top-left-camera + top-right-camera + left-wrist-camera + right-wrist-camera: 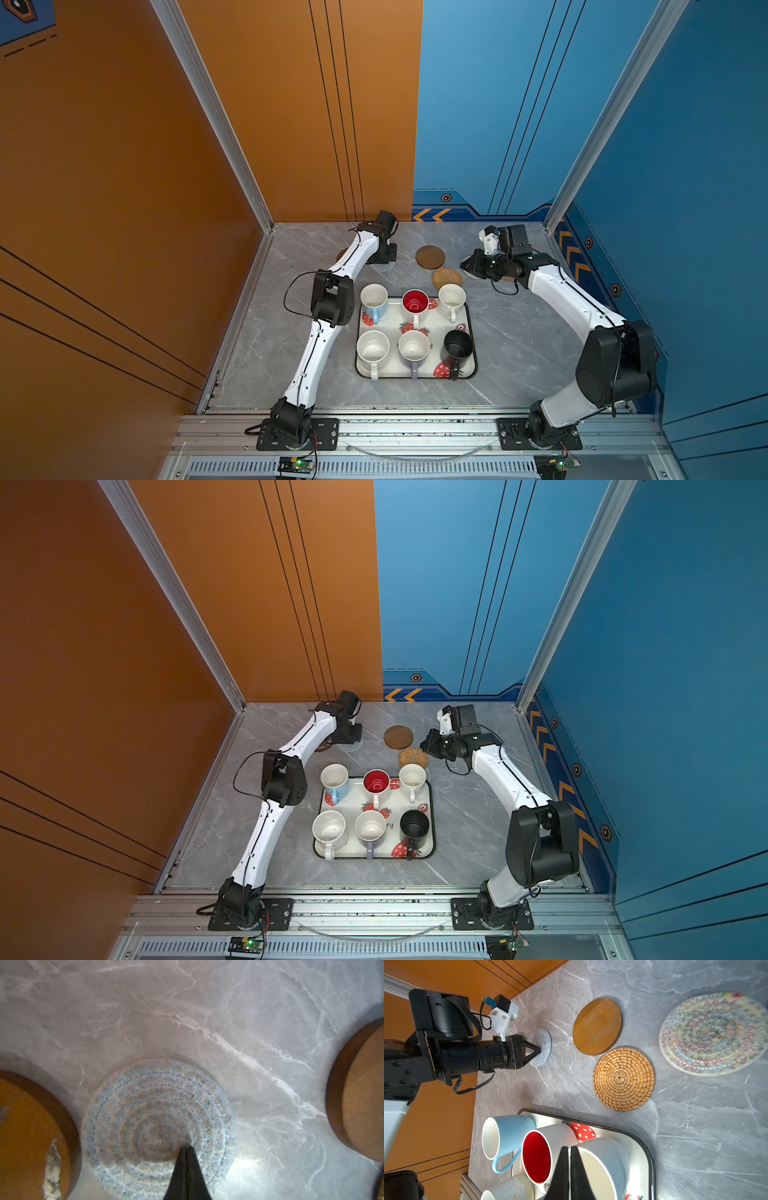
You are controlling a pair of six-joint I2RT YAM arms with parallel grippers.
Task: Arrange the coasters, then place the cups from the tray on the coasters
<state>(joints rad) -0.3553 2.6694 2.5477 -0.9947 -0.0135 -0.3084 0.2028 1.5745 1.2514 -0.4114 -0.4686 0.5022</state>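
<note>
Left tool (186, 1148), shut and empty, is resting its tip on the blue-white woven coaster (145, 1109), which is lying flat on the bench (207, 1001). It's probably light, soft and floppy, so sliding it or pinching its edge looks best. Right tool (569, 1148), also shut and empty, is hovering near the mugs (536, 1157) sitting on the tray (652, 1159).

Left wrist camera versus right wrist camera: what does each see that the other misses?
Only the left wrist view shows a flat brown mat with a pale gap in it. Only the right wrist view shows a round woven coaster with colourful zigzag stitching, the white strawberry-print tray, its handled mugs, and the shut right gripper. Both show the grey-white woven round coaster beneath the shut left gripper, a brown wooden disc coaster, and the grey marble tabletop.
</note>
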